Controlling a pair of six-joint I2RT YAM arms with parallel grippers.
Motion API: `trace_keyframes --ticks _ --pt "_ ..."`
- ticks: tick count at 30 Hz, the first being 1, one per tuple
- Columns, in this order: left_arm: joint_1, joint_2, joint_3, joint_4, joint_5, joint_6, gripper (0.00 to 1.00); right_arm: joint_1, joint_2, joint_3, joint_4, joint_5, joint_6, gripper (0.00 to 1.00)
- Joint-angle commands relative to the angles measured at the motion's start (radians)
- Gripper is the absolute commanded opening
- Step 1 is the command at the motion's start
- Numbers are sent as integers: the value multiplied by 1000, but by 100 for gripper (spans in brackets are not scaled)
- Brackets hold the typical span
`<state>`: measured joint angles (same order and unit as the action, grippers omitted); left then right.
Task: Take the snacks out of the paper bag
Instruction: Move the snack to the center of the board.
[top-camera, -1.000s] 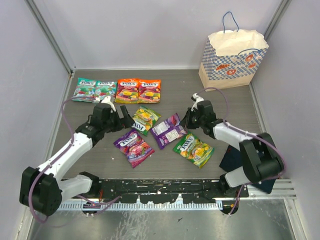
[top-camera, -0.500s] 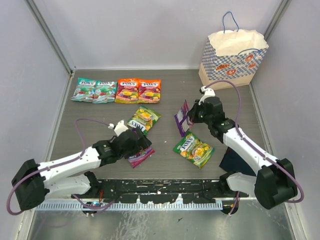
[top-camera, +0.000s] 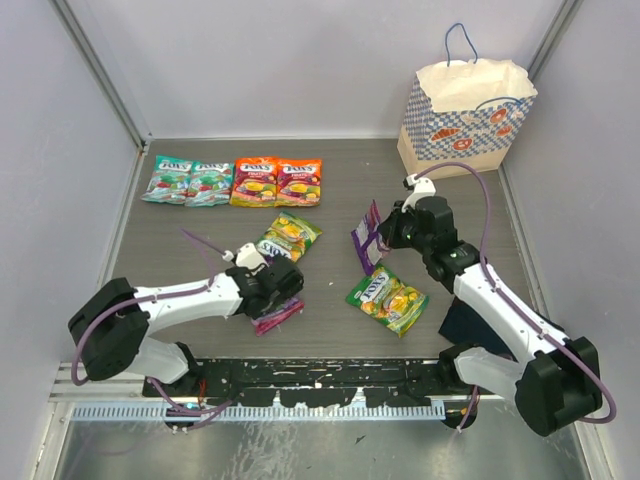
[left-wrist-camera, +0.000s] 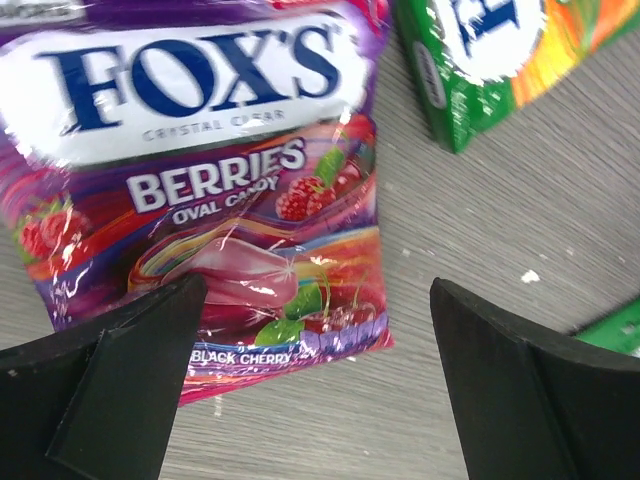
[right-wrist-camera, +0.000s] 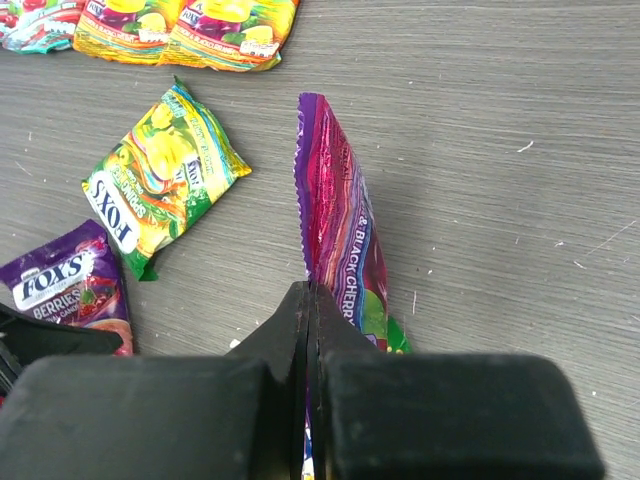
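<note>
The paper bag (top-camera: 465, 110) is stood upright at the upper right of the top view, well apart from both hands; whether anything is left inside cannot be told, as its mouth is turned from the camera. Eight snacks are seen out on the worktop (top-camera: 340, 165); two teal packets (top-camera: 168, 178) and two orange packets (top-camera: 254, 180) are laid in a row at the upper left; a green-yellow packet (top-camera: 288, 238) is laid just below that row, and a second green-yellow packet (top-camera: 387, 298) right of centre.

The right hand (right-wrist-camera: 308, 300) is pressed together on the lower edge of a purple packet (right-wrist-camera: 335, 220), which is held edge-on near the centre of the top view. The left hand (left-wrist-camera: 310, 400) is held with its fingers wide apart and nothing between them; it is poised low over the bottom edge of a Fox's berries packet (left-wrist-camera: 200, 170), laid flat at the lower left of centre.

The packets are judged light, thin and limp; the glossy film is likely to be slippery and easily creased, and the loose sweets inside would shift under pressure; the flat sealed edge is therefore the place to be taken. A packet lying flat offers little to be pinched; an edge may have to be lifted first.
</note>
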<state>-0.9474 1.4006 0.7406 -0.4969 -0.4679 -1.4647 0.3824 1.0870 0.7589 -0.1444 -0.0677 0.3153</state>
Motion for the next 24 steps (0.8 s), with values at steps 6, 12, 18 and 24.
trace_keyframes --ticks 6,12,18,24 --pt "74 -141 12 -358 -271 85 98 3 -51 -2 83 -60 -1 1" --pt "279 -237 -8 -296 -192 326 98 3 -67 -10 102 -85 7 1" --pt "202 -290 4 -142 42 748 98 3 -92 -19 94 -94 8 1" --pt "183 -236 -44 -88 178 812 98 4 -106 -29 92 -107 8 1"
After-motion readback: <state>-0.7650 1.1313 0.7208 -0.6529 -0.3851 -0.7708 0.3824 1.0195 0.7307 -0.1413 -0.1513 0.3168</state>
